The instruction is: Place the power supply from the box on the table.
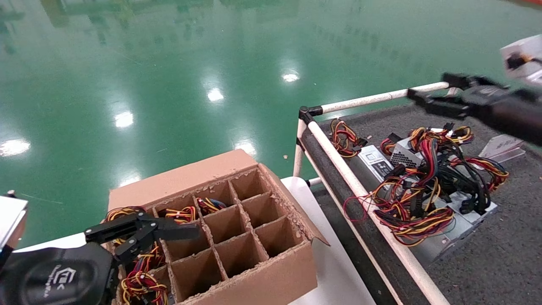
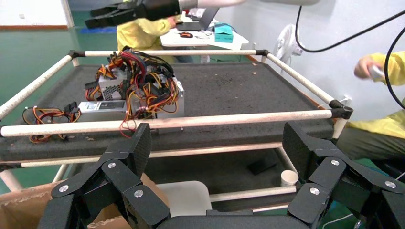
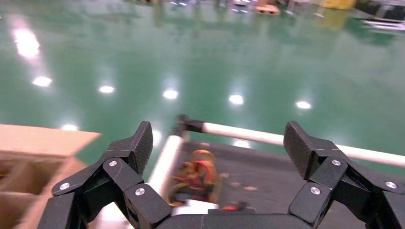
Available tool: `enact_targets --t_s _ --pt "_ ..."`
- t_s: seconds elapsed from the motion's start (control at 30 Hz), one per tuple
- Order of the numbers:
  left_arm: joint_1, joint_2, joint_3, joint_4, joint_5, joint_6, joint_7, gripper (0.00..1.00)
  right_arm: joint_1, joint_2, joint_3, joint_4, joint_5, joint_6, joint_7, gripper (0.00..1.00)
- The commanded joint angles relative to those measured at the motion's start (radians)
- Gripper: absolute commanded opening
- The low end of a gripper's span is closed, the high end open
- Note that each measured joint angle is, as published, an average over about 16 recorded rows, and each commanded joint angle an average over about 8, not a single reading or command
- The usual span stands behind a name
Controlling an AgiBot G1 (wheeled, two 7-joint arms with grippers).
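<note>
we judge the main risk is snagging: our left gripper [image 1: 167, 231] hangs with jaws spread and empty over the box [image 1: 237, 237], where loose wires [image 1: 139, 284] could catch a finger. the near and right cells sit empty; the left cells hold wire bundles, any power supply hidden beneath. our right gripper [image 1: 427, 95], also spread and empty, hovers above the table [image 1: 499, 262], where finished units [image 1: 440, 212] already lie tangled.

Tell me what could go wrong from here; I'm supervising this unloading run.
The open left gripper hangs over tangled wires in the box, so it might grab cable instead of casing. On the table, the pile spills wires over the near rail, which could snag.
</note>
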Motion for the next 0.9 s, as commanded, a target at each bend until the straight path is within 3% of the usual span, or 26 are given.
enact_targets --t_s 0.03,0.9 --pt "0.000 0.000 0.000 0.000 0.000 0.000 0.000 1.00 -0.029 0.007 0.031 0.042 -0.010 -0.019 0.014 1.00" --pt "0.000 0.000 0.001 0.000 0.000 0.000 0.000 1.00 -0.405 0.093 0.430 0.583 -0.142 -0.264 0.199 1.00"
